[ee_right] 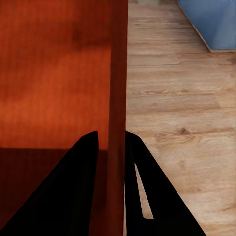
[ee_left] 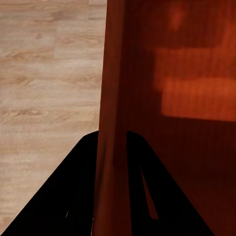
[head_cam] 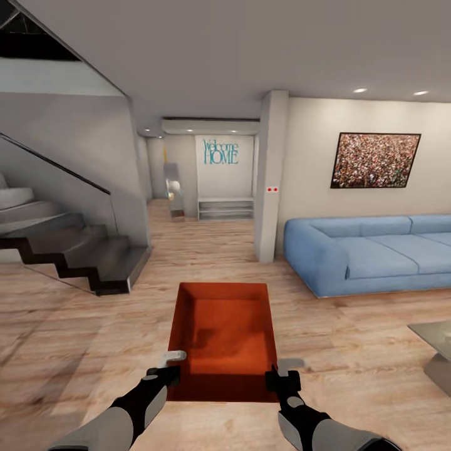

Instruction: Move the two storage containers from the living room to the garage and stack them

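Left gripper (head_cam: 164,374) clamped narrowly on the left side wall of a red-orange rectangular open-top storage bin (head_cam: 224,338), one black finger (ee_left: 78,191) outside the wall and the other inside, as seen in the left wrist view. Right gripper (head_cam: 279,378) pinched the same way on the bin's right side wall, wall sandwiched between its black fingers (ee_right: 78,187) in the right wrist view. Bin (ee_left: 167,98) (ee_right: 59,73) held level between both black-and-grey arms, above the light wood-plank floor (head_cam: 351,369), long axis pointing away from the robot; one bin or two nested, cannot tell. Beyond the bin and to its left, a dark stepped staircase (head_cam: 81,250) with a glass side panel. Straight beyond the bin, an open passage ending at a white wall with teal "Welcome HOME" lettering (head_cam: 220,152) above a low grey shelf (head_cam: 225,208). Beyond the bin and slightly right, a white square pillar (head_cam: 270,181) bearing two small red dots. Right of the bin, a long light-blue sofa (head_cam: 369,250) against a white wall, with a dark-framed speckled picture (head_cam: 374,160) above it. Nearer on the bin's right, the corner of a grey glass-topped table (head_cam: 435,341). Floor directly ahead of the bin open as far as the passage.
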Robot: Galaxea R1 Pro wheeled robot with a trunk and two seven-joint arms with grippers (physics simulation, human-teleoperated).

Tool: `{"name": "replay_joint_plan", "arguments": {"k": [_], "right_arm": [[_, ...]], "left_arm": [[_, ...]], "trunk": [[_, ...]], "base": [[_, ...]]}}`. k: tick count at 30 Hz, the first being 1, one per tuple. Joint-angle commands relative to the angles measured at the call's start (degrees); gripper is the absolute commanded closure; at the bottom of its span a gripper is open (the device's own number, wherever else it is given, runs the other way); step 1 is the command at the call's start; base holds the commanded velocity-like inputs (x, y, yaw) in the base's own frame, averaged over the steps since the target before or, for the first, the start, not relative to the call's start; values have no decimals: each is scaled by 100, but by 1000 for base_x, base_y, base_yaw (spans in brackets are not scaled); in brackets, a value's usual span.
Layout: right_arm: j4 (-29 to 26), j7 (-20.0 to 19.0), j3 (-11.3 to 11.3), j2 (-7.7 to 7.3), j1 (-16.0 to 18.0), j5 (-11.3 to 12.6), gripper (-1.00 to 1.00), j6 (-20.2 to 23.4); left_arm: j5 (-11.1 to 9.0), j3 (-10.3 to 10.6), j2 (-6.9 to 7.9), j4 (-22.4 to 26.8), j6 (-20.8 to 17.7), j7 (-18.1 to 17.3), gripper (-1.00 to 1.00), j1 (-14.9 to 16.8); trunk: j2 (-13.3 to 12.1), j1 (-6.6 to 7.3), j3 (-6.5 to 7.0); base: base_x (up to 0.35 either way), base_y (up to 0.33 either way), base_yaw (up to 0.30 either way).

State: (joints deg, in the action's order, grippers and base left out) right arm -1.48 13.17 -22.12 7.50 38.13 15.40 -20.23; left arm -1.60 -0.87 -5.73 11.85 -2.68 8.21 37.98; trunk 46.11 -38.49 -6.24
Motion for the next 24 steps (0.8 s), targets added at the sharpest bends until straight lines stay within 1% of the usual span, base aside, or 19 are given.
{"name": "replay_joint_plan", "arguments": {"k": [1,24], "right_arm": [[-19,13,410,4,9,-46,100,-69],[-19,10,410,-1,8,-49,100,-65]], "left_arm": [[28,-123,37,1,-31,146,100,-1],[24,-123,37,1,-32,146,100,-1]], "trunk": [[7,-4,-9],[7,-4,-9]], "base": [[267,0,23],[319,0,1]]}}
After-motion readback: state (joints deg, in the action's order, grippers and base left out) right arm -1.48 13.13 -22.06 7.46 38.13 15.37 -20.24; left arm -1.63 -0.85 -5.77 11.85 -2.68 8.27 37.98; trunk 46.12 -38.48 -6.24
